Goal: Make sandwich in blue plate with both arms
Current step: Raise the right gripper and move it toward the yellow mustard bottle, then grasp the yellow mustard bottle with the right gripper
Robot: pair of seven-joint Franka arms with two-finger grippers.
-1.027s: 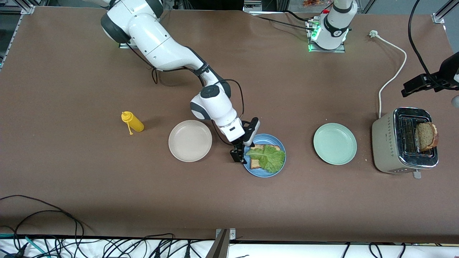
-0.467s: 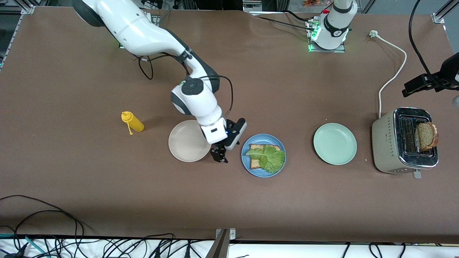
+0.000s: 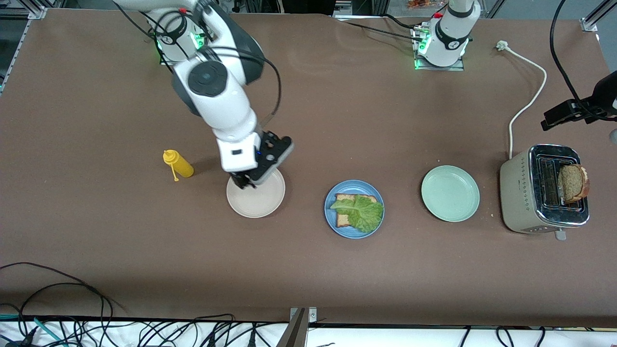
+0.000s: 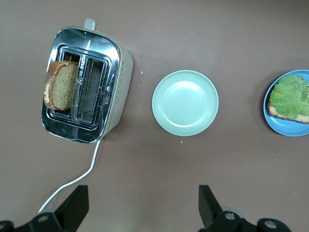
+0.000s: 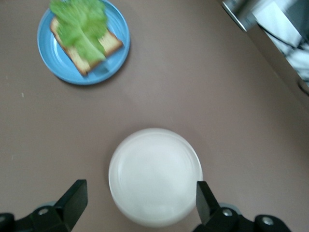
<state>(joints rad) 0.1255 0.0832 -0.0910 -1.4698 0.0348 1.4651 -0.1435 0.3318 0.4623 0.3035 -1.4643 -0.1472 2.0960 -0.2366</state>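
On the blue plate [image 3: 354, 226], mid-worktop toward the front edge, lies one brown bread slice [image 3: 343, 220] under a ruffled lettuce leaf [image 3: 360, 212]. A second slice [image 3: 572, 182] stands in the toaster [image 3: 518, 193] at the left arm's end, beside a green plate [image 3: 450, 193]. The right gripper [image 3: 243, 182] hangs with jaws open and empty over the cream plate [image 3: 258, 205], near a yellow bottle [image 3: 178, 164]. The left gripper [image 4: 142, 208], jaws open, waits above the worktop.

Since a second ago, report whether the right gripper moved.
Yes. The right gripper left the blue plate and now hangs open over the cream plate.
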